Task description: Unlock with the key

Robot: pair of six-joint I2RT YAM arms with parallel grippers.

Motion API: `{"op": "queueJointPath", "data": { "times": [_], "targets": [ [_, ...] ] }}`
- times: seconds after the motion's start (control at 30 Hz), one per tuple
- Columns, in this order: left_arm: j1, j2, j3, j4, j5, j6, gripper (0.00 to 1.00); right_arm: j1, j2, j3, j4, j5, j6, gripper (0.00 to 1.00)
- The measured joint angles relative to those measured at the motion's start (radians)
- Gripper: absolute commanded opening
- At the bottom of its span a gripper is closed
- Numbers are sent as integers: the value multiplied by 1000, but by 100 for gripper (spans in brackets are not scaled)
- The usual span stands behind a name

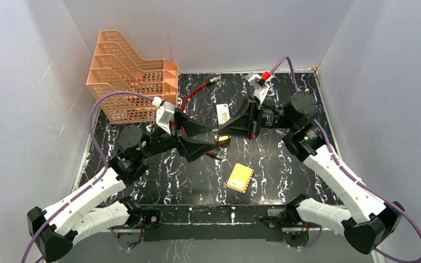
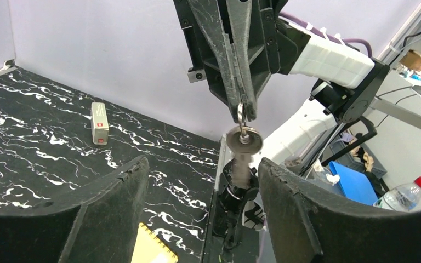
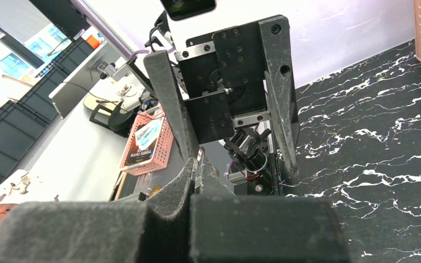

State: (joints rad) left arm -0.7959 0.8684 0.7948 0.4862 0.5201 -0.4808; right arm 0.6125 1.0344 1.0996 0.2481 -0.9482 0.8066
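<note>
While right tool (image 2: 245, 112) pinches key (image 2: 242, 126), shaft hangs down from its ring below the fingertips | left tool (image 2: 202, 164) spread

I am white shell over black joints on both my left arm (image 1: 87, 194) and my right arm (image 1: 342, 178), with a purple cable (image 1: 286, 58) looping along each. My left gripper (image 2: 202, 163) has broad matte-black wedge fingers (image 2: 107, 213) with rough, frayed edges. Its black mounting plate (image 3: 241, 60) is dotted with small screws below a white wrist block (image 3: 189, 24).
</note>
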Motion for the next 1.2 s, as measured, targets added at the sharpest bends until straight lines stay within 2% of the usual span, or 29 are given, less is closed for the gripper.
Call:
{"op": "queueJointPath", "data": {
  "times": [0.37,0.53,0.7,1.1,1.13,1.2],
  "targets": [
    [0,57,13,81,70,-50,33,19,0,4,-26,50,-18,0],
    [0,57,20,111,93,-71,13,19,-1,4,-47,83,-30,0],
    [0,58,20,108,104,-80,0,25,-14,6,-60,110,-45,0],
    [0,49,14,100,97,-81,0,27,-30,17,-122,147,-95,1],
    [0,48,11,100,92,-81,0,28,-32,17,-132,154,-105,8],
    [0,34,-6,95,75,-81,0,29,-34,19,-164,164,-129,27]
  ]
}}
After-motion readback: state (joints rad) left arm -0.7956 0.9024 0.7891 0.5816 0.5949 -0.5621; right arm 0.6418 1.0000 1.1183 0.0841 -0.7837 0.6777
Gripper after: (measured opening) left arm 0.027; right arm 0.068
